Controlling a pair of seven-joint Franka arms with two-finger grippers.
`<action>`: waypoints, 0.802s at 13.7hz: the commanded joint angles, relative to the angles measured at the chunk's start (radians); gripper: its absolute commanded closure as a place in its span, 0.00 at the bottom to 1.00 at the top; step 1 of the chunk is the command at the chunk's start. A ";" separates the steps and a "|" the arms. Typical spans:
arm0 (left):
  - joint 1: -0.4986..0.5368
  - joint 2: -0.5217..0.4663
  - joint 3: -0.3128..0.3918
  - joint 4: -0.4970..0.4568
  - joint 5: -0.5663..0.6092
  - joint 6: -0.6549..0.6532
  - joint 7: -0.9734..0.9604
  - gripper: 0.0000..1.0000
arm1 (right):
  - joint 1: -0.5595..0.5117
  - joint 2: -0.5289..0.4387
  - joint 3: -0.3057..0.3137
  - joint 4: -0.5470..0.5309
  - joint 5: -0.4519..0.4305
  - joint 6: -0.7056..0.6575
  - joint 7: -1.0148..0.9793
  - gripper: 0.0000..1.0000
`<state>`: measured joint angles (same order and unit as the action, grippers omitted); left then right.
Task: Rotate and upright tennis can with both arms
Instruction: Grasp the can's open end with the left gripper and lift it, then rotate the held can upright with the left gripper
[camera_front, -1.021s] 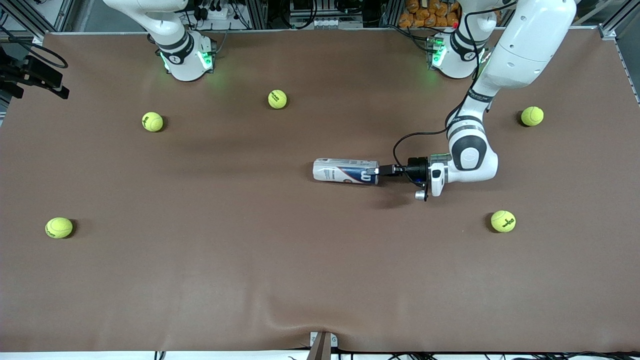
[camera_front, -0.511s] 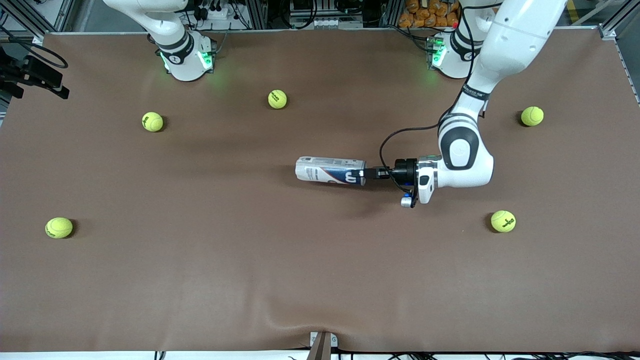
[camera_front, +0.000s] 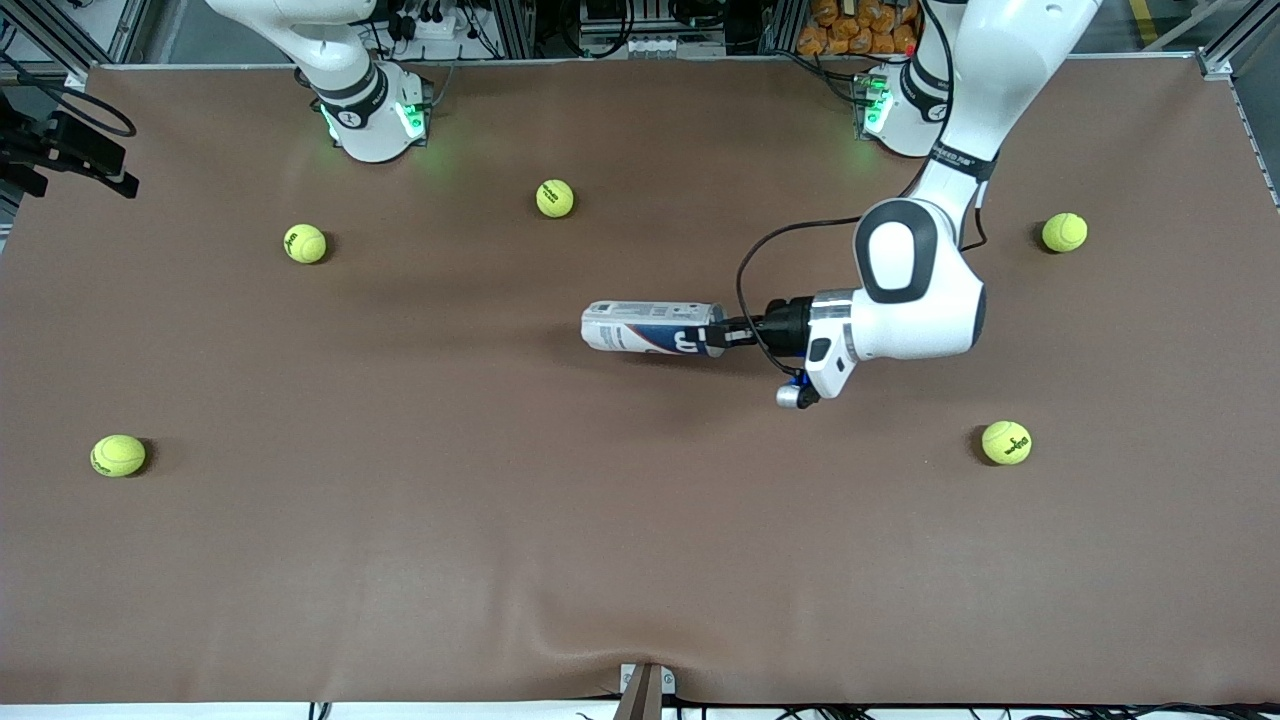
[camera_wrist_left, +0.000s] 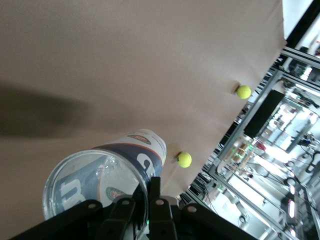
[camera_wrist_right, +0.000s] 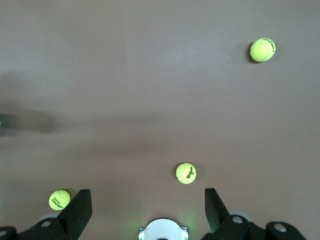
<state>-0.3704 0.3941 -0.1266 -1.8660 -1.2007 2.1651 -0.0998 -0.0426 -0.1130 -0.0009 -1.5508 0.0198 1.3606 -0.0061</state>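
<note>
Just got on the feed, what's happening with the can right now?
The left gripper is shut on the rim of the tennis can, which is held tilted in the air over the middle of the table, not upright yet. The right gripper waits open, up by its base. Five tennis balls lie scattered around.

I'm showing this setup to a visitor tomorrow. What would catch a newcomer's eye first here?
First, the tennis can, held tilted in the air over mid-table with the left hand shut on the rim of its open end. Next, five yellow-green tennis balls are scattered over the brown table, such as one toward the left arm's end. The right hand waits open, high over the table near its own base.
</note>
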 joint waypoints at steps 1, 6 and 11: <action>-0.064 -0.005 0.005 0.053 0.141 0.068 -0.188 1.00 | -0.005 -0.022 0.004 -0.020 -0.011 0.002 0.005 0.00; -0.137 0.000 0.004 0.168 0.479 0.082 -0.564 1.00 | -0.008 -0.024 0.002 -0.020 -0.011 -0.003 0.005 0.00; -0.241 0.031 0.004 0.267 0.869 0.078 -0.929 1.00 | -0.008 -0.025 0.001 -0.020 -0.011 -0.005 0.005 0.00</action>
<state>-0.5634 0.3957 -0.1292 -1.6494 -0.4431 2.2410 -0.9093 -0.0429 -0.1130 -0.0049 -1.5528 0.0198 1.3588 -0.0061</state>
